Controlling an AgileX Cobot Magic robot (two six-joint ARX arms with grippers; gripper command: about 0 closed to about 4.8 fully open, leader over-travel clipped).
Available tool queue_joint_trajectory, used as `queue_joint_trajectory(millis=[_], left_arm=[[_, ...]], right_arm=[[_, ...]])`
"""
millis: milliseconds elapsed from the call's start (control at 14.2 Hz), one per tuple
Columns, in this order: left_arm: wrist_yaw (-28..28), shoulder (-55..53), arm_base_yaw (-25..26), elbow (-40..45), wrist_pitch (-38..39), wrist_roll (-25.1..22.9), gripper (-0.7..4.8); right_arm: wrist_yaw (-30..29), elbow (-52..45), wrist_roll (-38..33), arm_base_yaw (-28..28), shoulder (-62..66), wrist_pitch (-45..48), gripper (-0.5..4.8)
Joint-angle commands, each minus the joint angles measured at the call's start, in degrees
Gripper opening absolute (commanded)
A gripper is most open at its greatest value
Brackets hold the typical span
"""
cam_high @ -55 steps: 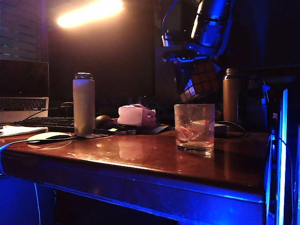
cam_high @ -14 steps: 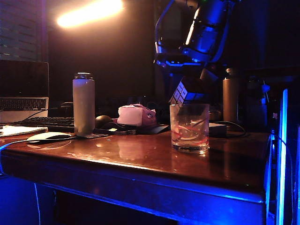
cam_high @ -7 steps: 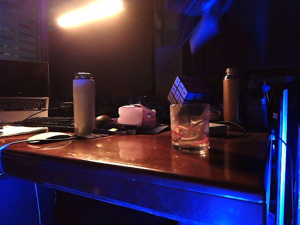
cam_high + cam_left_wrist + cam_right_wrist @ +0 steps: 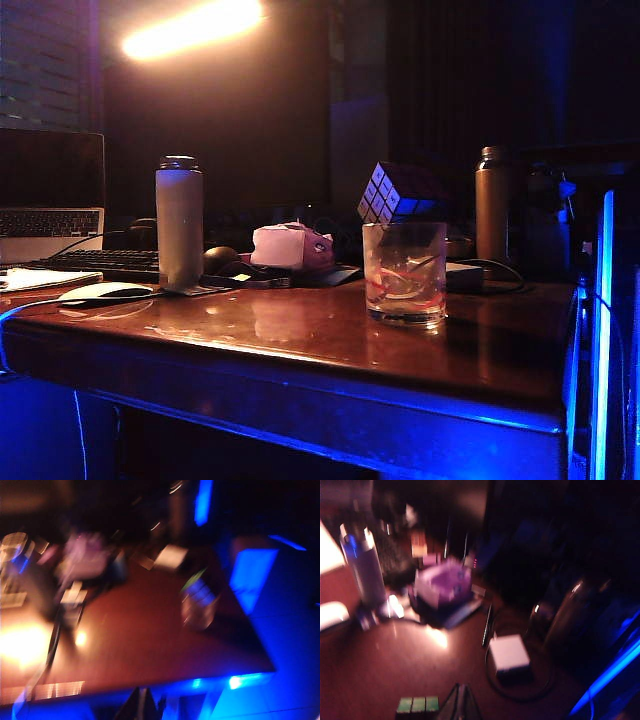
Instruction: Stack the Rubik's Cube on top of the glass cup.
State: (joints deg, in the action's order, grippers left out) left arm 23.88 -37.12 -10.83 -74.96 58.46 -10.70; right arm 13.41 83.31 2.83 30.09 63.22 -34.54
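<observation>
Exterior view: one Rubik's Cube [image 4: 393, 192] sits tilted on the rim of one glass cup [image 4: 404, 272], mid-counter [image 4: 300, 330]; neither arm shows. Judged, the placing is done, so the arms should retreat slowly and straight up, clear of the cube. Two bottles: one pale bottle [image 4: 179, 222], one dark bottle [image 4: 491, 203].

Left wrist view: blurred; the left end effector [image 4: 141, 706] looks clenched, high above the cup.

Right wrist view: right end effector [image 4: 461, 703] clenched, empty, beside the cube's green face.
</observation>
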Motion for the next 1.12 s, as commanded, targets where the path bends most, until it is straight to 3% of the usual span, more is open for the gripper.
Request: queue_joint_trajectory(millis=[70,211,421,772,1123], left_arm=[[-8.7,11.8,0.0,15.7,-9.2,4.9,-0.01],[-12.3,19.5,0.0,29.0,-21.4,8.3,-0.01],[-12.4,23.5,0.0,43.5,-30.0,12.9,0.04],[-15.1,23.7,-0.1,54.3,-41.2,12.7,0.04],[-17.9,23.7,-0.1,61.6,-45.2,12.9,0.04]], right_arm=[[-0.1,-0.5,0.3,0.0,-2.8,1.8,-0.01],[-1.7,-3.7,0.7,0.0,-3.8,7.6,-0.01],[-3.1,-12.9,0.7,0.0,-5.3,19.1,-0.01],[-4.5,-35.8,1.9,0.0,-19.2,32.4,-0.01],[-2.3,-55.7,1.9,0.0,-40.7,30.1,-0.01]])
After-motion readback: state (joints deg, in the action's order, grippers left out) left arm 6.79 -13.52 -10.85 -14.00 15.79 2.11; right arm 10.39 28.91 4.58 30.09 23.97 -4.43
